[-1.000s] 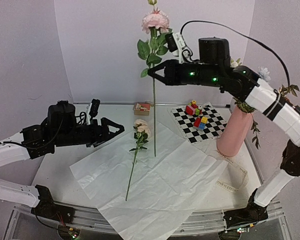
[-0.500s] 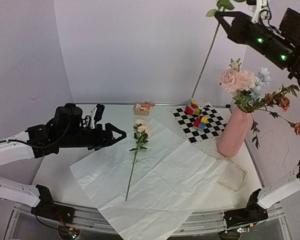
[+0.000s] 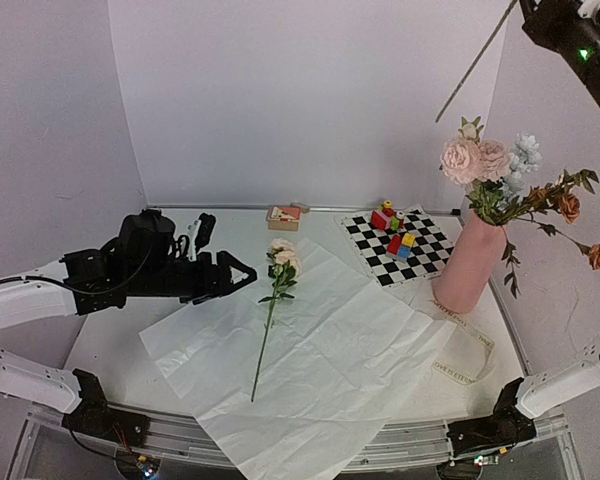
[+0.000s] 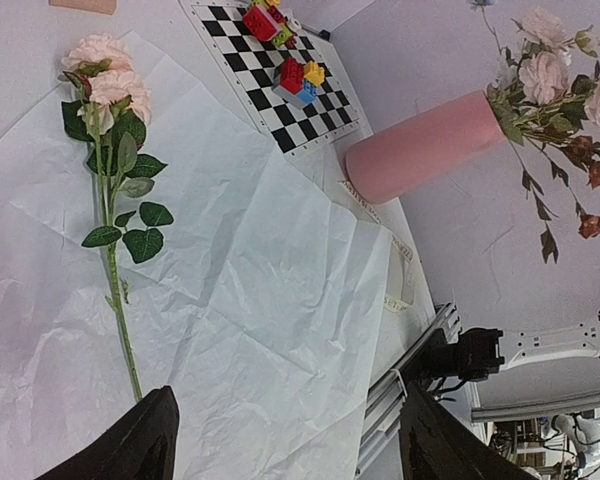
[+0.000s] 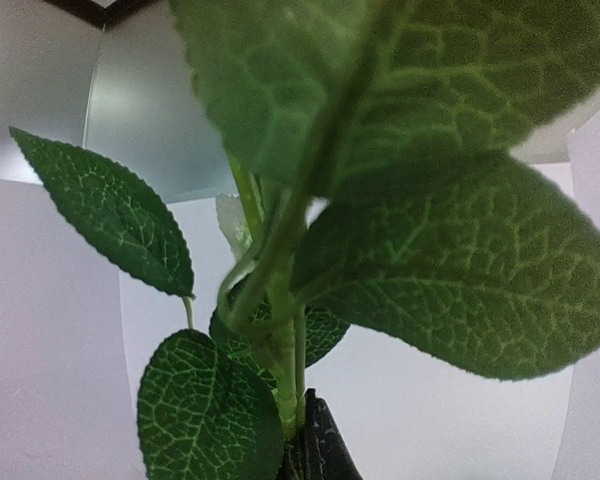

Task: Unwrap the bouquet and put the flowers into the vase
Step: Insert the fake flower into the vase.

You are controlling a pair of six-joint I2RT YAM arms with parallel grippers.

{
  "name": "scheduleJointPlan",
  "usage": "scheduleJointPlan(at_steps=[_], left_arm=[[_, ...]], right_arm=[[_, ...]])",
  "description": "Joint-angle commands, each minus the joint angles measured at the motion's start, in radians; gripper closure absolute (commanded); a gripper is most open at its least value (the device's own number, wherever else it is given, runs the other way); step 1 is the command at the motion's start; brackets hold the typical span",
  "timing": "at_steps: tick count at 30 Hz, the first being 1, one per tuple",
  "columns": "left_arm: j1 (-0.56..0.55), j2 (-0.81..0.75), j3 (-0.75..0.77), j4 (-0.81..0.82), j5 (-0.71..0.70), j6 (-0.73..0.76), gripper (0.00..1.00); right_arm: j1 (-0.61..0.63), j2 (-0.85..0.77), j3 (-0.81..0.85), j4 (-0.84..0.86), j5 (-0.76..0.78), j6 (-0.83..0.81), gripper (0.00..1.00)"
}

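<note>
One pink rose flower (image 3: 269, 322) lies on the unfolded white paper sheet (image 3: 330, 370), bloom toward the back. The pink vase (image 3: 470, 262) stands at the right and holds several flowers (image 3: 485, 160). My left gripper (image 3: 242, 274) hovers open just left of the lying flower (image 4: 113, 260), nothing between its fingers (image 4: 150, 445). My right arm (image 3: 570, 35) is high at the top right, above the vase. Its gripper (image 5: 305, 450) is shut on a leafy green stem (image 5: 285, 350), and the bare stem end (image 3: 475, 65) slants down to the left. That flower's bloom is out of view.
A checkered mat (image 3: 420, 262) with small toy blocks (image 3: 395, 232) lies behind the paper, left of the vase. A small box (image 3: 283, 215) sits at the back wall. A printed ribbon (image 3: 465, 362) lies at the sheet's right edge. The table's front rail (image 4: 400, 400) runs under the sheet.
The right arm has swung up and to the right with its flower, from over the paper to high above the vase. The left gripper has crept slightly right.
</note>
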Motion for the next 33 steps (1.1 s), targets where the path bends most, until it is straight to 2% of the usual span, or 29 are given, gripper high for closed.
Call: scheduleJointPlan(at_steps=[1,7,14,22,28,33], left_arm=[[-0.004,0.010,0.043,0.008,-0.004,0.004,0.23],[-0.003,0.005,0.045,0.006,-0.013,-0.007,0.24],[-0.003,0.013,0.051,0.007,-0.013,-0.006,0.24],[-0.003,0.055,0.081,0.007,0.013,0.014,0.24],[-0.003,0.059,0.093,0.007,0.026,0.021,0.24],[-0.003,0.032,0.074,0.007,0.020,0.012,0.24]], right_arm=[[0.000,0.060,0.088,0.184,0.045,-0.135,1.00],[-0.001,0.096,0.105,0.285,0.218,-0.383,1.00],[-0.078,0.086,0.048,0.297,0.309,-0.544,1.00],[-0.204,0.049,-0.114,0.258,0.350,-0.514,1.00],[-0.273,-0.003,-0.257,0.156,0.302,-0.337,1.00],[-0.358,-0.018,-0.289,0.075,0.235,-0.208,1.00]])
